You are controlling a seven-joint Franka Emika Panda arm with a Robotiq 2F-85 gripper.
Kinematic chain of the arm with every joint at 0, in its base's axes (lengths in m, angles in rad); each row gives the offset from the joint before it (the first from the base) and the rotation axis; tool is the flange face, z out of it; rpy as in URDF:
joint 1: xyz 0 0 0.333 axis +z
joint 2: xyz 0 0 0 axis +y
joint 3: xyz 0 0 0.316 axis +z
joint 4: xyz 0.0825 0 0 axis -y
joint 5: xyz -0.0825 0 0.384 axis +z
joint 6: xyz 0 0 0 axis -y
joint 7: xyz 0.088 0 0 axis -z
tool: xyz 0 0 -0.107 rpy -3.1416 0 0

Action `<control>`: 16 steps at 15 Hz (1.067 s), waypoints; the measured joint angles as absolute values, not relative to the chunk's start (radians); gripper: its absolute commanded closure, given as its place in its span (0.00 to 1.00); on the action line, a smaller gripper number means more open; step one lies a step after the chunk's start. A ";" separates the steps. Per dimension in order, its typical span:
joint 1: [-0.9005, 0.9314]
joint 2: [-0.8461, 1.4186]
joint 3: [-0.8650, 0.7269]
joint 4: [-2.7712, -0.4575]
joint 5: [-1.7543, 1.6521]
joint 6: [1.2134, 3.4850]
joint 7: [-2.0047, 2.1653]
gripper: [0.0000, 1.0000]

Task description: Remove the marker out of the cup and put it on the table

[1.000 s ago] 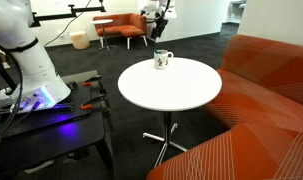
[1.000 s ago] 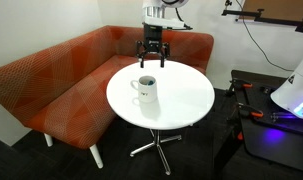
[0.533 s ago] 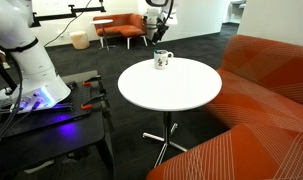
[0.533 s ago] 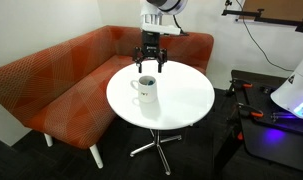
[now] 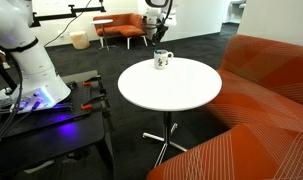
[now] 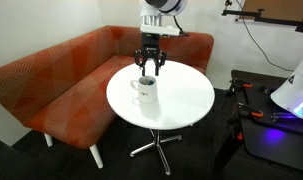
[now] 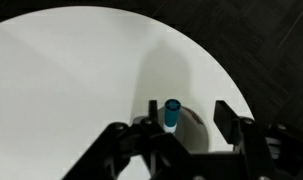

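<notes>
The white cup (image 5: 162, 60) (image 6: 144, 90) stands near the edge of the round white table (image 5: 176, 95) (image 6: 186, 100). In the wrist view the blue-teal marker (image 7: 171, 112) stands upright in the cup (image 7: 194, 132), its tip pointing at the camera. My gripper (image 6: 149, 68) (image 5: 159, 38) hangs open just above the cup. In the wrist view its fingers (image 7: 189, 115) straddle the marker's top without touching it. The marker is small in both exterior views.
An orange corner sofa (image 6: 51, 80) (image 5: 266, 90) wraps round the table's far side. A dark low bench with tools (image 5: 41, 125) (image 6: 276, 130) stands under the robot base (image 5: 31, 60). The table's chrome foot (image 6: 156, 145) splays on dark carpet.
My gripper has come down and shifted slightly toward the cup; it has partly closed. The cup and marker have not moved.
</notes>
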State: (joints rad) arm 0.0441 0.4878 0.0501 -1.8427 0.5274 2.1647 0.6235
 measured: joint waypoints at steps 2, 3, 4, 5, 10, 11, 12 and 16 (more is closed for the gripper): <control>0.044 0.490 0.048 -1.839 0.519 2.149 0.642 0.46; 0.044 0.494 0.046 -1.834 0.515 2.137 0.651 0.46; 0.044 0.499 0.043 -1.827 0.513 2.124 0.656 0.43; 0.044 0.505 0.040 -1.819 0.513 2.111 0.656 0.44; 0.044 0.547 0.026 -1.775 0.512 2.068 0.657 0.48; 0.044 0.556 0.025 -1.767 0.512 2.065 0.657 0.48; 0.044 0.564 0.024 -1.759 0.512 2.064 0.657 0.50; 0.044 0.590 0.021 -1.734 0.512 2.063 0.657 0.53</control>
